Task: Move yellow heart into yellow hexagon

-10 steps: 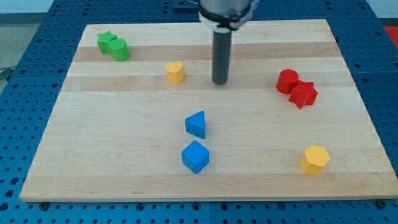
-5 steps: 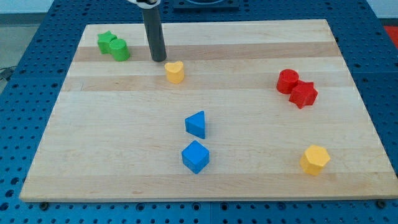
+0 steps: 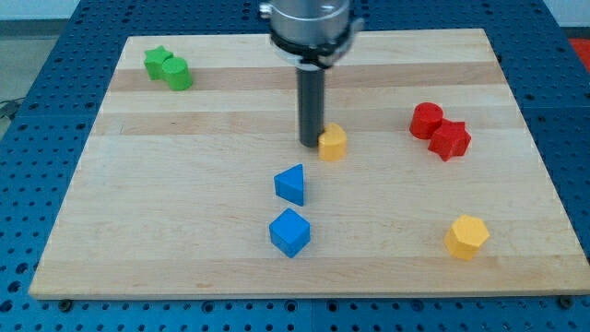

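My tip [image 3: 311, 145], a bare rod with no jaws to open or close, is touching the small yellow heart-shaped block [image 3: 333, 143] just to its right. The yellow hexagonal block [image 3: 466, 237] is lying well apart, lower right; most pushing is remaining.

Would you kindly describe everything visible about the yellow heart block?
The yellow heart is a small, solid-looking yellow block with a smooth matte surface, resting flat on the wooden board near its middle. My tip stands right against its side on the view's left, apparently touching. No other block touches it; the yellow hexagon lies far toward the view's bottom right.
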